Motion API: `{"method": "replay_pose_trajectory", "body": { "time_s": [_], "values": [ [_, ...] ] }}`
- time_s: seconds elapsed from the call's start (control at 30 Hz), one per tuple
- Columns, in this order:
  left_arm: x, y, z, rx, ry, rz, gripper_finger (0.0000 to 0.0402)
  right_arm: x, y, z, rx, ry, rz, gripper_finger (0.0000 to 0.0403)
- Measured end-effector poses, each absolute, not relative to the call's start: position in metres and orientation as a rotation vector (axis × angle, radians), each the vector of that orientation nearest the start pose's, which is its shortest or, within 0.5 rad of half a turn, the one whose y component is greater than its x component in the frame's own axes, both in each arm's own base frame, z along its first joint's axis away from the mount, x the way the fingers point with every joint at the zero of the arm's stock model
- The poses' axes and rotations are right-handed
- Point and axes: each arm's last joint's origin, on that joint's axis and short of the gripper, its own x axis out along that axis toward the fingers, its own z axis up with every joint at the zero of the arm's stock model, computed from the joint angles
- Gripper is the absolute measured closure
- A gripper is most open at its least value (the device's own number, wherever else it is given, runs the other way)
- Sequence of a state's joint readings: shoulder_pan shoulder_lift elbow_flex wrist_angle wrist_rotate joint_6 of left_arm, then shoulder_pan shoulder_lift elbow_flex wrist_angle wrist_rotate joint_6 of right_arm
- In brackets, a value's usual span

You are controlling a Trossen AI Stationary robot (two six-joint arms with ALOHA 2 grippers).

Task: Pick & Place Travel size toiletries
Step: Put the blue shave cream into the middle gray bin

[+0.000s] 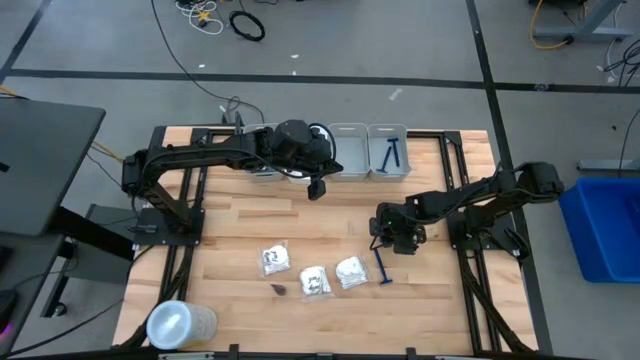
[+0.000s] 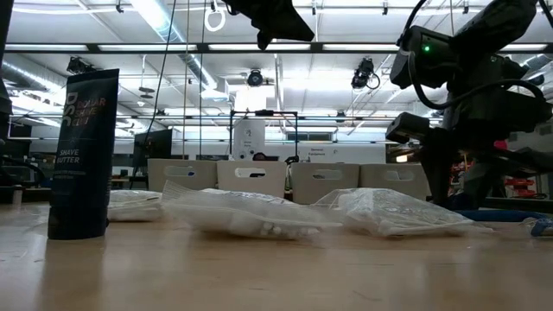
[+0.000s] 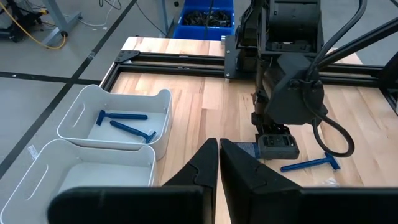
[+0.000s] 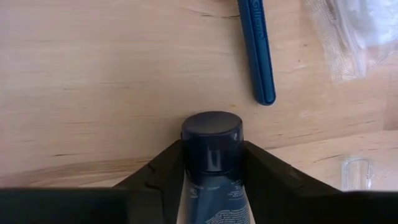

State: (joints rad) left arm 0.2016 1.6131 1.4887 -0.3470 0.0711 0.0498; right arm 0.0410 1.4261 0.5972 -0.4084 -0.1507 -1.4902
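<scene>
My right gripper point(image 1: 388, 238) points steeply down at mid-table, its fingers on either side of a small dark tube point(image 4: 214, 193) with a round dark cap point(image 4: 211, 132). A blue razor point(image 4: 258, 50) lies flat on the wood just beyond the cap, also seen as the razor point(image 1: 383, 267). Three white crinkly packets point(image 1: 315, 280) and a small dark item point(image 1: 279, 289) lie toward the near edge. My left gripper point(image 3: 219, 155) hangs shut and empty above the far bins point(image 1: 348, 152). My right gripper has the dark tube between its two part-open fingers point(image 4: 171, 165), at the tube's shoulder point(image 4: 212, 163) just behind the cap. The fingers come from above, slanting down, and lie across the tube. The cap end sticks out past the fingertips, over the wood.
White bins stand along the far edge; one bin point(image 3: 118, 115) holds two blue razors. A tall dark tube point(image 2: 82, 155) stands upright near the front left corner. Bare wood lies between the bins and the packets.
</scene>
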Motion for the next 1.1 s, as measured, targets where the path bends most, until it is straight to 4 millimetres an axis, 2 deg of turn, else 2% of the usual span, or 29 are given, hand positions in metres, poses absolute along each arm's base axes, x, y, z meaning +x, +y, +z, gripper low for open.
{"method": "replay_pose_trajectory", "body": {
  "time_s": [0.17,0.4,1.1],
  "values": [
    [0.361,0.072,0.353,-0.016,0.470,0.116,0.0377,0.223,0.013,0.134,-1.213,0.857,1.034,0.0248],
    [0.361,0.072,0.353,-0.016,0.470,0.116,0.0377,0.226,0.013,0.138,-1.223,0.822,0.986,0.0264],
    [0.361,0.072,0.353,-0.002,0.469,0.112,0.0377,0.239,0.007,0.164,-1.290,0.795,0.570,0.0256]
  ]
}}
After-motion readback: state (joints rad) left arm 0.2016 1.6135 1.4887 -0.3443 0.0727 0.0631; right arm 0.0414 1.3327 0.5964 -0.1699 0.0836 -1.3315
